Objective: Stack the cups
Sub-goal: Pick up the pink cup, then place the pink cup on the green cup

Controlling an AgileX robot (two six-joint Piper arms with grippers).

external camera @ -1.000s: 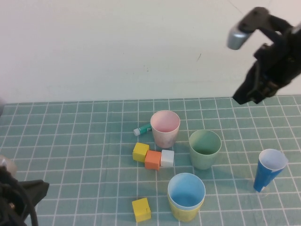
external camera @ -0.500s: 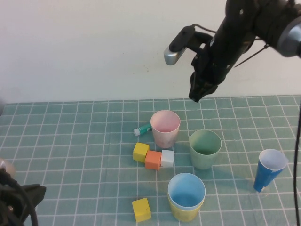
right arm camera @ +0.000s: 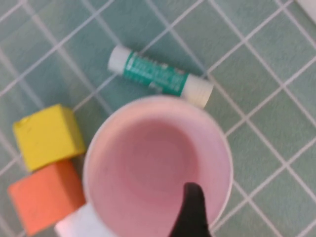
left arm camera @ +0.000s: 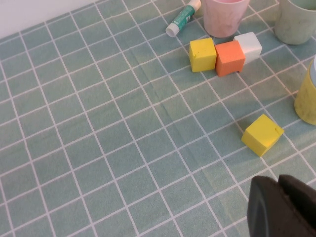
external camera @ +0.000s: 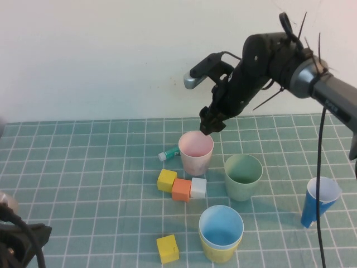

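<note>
The pink cup [external camera: 196, 151] stands upright mid-table, the pale green cup [external camera: 243, 176] to its right. The light blue cup [external camera: 221, 226] sits nested inside the yellow cup [external camera: 218, 252] near the front. My right gripper [external camera: 211, 125] hangs just above the pink cup's far rim. It is open, and one finger [right arm camera: 193, 210] shows over the inside of the pink cup [right arm camera: 148, 168]. My left gripper [left arm camera: 279, 207] is shut and empty, high at the front left corner [external camera: 25, 240], far from the cups.
A narrower dark blue cup [external camera: 319, 202] stands at the right. A yellow block [external camera: 167, 180], an orange block [external camera: 181, 189] and a white block [external camera: 198, 187] lie in a row before the pink cup. Another yellow block [external camera: 168, 248] lies near the front. A glue stick [external camera: 168, 153] lies left of the pink cup.
My right arm has swung left from the far right and come down to the pink cup's far rim. The cups and my left arm have not moved.
</note>
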